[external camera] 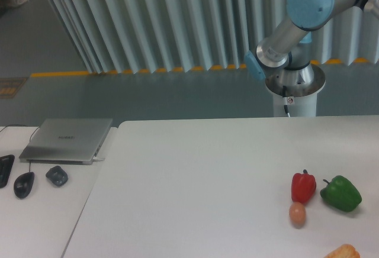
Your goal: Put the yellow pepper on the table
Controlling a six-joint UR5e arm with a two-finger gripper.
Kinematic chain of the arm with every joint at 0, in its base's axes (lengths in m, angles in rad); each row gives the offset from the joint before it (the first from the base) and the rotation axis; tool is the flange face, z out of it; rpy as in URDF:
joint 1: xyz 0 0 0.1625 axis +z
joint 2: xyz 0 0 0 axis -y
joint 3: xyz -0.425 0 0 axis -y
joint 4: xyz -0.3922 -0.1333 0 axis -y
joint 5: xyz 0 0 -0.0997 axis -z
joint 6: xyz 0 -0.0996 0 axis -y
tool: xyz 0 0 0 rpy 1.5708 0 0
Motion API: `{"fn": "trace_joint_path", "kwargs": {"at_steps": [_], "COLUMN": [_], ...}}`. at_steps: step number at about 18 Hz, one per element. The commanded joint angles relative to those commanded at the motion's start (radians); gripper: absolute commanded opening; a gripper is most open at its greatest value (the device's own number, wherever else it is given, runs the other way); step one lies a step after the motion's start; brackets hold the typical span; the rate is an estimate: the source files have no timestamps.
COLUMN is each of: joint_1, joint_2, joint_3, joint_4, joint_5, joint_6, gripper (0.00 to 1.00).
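White, smooth table (195,175) | glossy red pepper (303,187) stands stem up, waxy green pepper (341,193) just beside it, tan egg (297,214) in front, lumpy orange item (342,251) at the edge | yellow pepper: you can't see it | gripper: out of frame, only arm (296,15) shows.

No text can be read anywhere. The closed silver laptop (66,140) on the narrow white desk (35,222) bears a small dark mark at the middle of its lid, too blurred to make out. A tiny red-and-white tag (289,99) on the robot's white pedestal (294,101) is likewise illegible.
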Motion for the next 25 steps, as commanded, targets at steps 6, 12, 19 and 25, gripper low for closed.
{"fn": "trace_joint_path", "kwargs": {"at_steps": [6,12,19,25], "joint_1": [0.005,0.002,-0.024,-0.132], "joint_2": [0.048,0.127,0.218,0.261], "joint_3": [-0.011,-0.078,-0.095,-0.104], "joint_4": [-0.023,-0.048,-0.213,-0.368], "joint_5": [-0.034,-0.039,-0.029,0.126], "joint_6": [0.008,0.057,0.173,0.244], "gripper": [0.59,0.59,0.59,0.59]}}
